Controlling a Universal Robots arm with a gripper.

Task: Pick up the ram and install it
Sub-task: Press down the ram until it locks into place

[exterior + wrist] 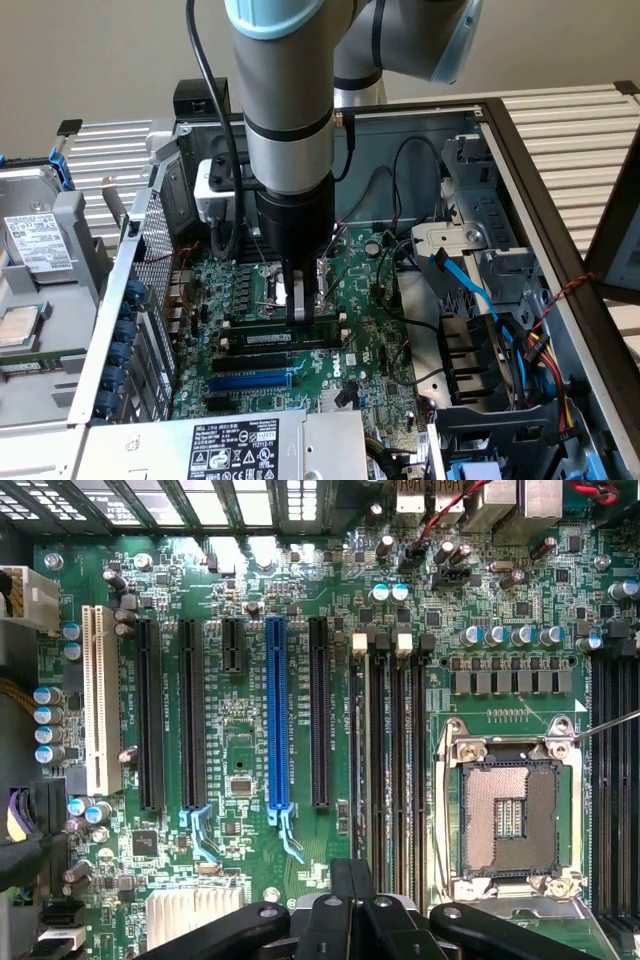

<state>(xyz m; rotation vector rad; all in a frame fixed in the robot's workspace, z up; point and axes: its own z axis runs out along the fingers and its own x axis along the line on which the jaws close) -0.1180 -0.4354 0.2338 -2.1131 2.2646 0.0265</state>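
Ram [268,338] is lying in a black memory slot on the green motherboard [375,340], just above the long blue expansion slot [250,380] in the exterior view, and it appears to be seated, though the angle is leaving that uncertain. At the exterior view's left, a hard drive [35,240] is resting on the bench outside the case. Moving right, the gripper [301,312] is pointing straight down with its fingers pressed together, tips touching or almost touching the ram's top edge. Further right, a blue cable [462,282] is running past the drive cage.

In the wrist view, the closed fingers [345,880] are hanging over the memory slots [385,770] beside the open processor socket [508,815].
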